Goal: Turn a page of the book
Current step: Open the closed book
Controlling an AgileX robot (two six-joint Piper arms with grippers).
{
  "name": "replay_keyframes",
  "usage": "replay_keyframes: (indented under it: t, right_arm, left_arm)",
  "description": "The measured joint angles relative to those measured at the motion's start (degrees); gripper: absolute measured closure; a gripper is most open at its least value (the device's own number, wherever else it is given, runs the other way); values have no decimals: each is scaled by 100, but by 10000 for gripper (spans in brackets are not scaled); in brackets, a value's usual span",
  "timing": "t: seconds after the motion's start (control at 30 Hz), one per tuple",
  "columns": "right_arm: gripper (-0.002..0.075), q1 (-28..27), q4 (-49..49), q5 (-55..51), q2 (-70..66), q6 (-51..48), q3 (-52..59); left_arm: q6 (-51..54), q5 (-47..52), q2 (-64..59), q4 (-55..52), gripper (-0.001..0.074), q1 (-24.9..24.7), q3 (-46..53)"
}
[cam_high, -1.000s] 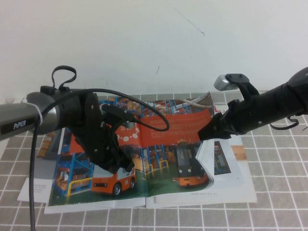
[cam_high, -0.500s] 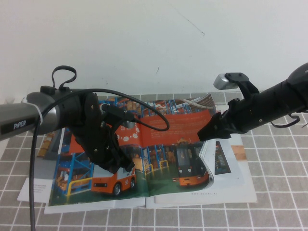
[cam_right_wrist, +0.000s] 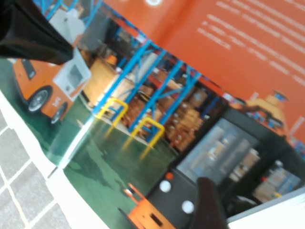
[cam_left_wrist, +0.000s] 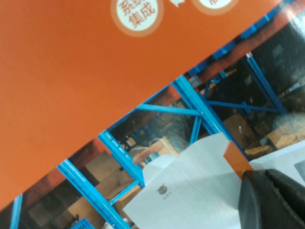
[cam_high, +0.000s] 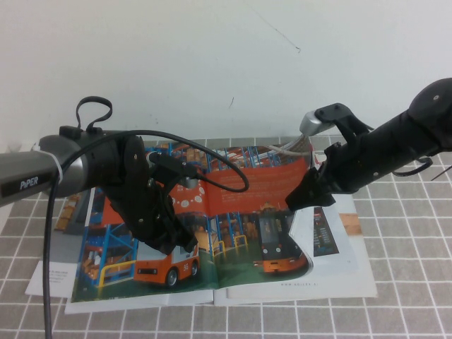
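Right hand point(cam_high: 305, 198) clamped on the outer edge of the glossy page with the black-and-orange forklift and orange text panel point(cam_high: 265, 212); now drawn a little inward and higher than half a second ago, arm swung toward the spine, sheet standing steeper off the thin glossy photo magazine point(cam_high: 141, 275). Turn judged under way, not yet past upright. Beneath, next sheet exposed point(cam_high: 332, 240). Left hand point(cam_high: 180, 244) pressed low on the left-hand sheet with the orange-and-white vehicle point(cam_high: 159, 272), unmoved; gripper there shut, holding nothing. Magazine spread open on the grey tiled bench point(cam_high: 409, 282). Readable: "PiPER" on left arm point(cam_high: 28, 185); Chinese characters in a round badge point(cam_left_wrist: 137, 14); white text on orange panel too small.
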State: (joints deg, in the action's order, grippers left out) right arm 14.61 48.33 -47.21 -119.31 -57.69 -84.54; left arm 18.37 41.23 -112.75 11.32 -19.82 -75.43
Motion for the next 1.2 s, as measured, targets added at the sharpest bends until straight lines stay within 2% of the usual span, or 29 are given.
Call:
replay_keyframes:
  t: [0.37, 0.9, 1.2]
  right_arm:
    - [318, 418, -168, 172, 0, -228, -2]
    - [319, 467, 114, 198, 0, -309, -2]
    - [319, 467, 2, 309, 0, -289, -2]
  left_arm:
    - [0, -5, 0, 0, 738, 0, 0]
    - [56, -5, 0, 50, 738, 0, 0]
    - [988, 239, -38, 1158, 738, 0, -304]
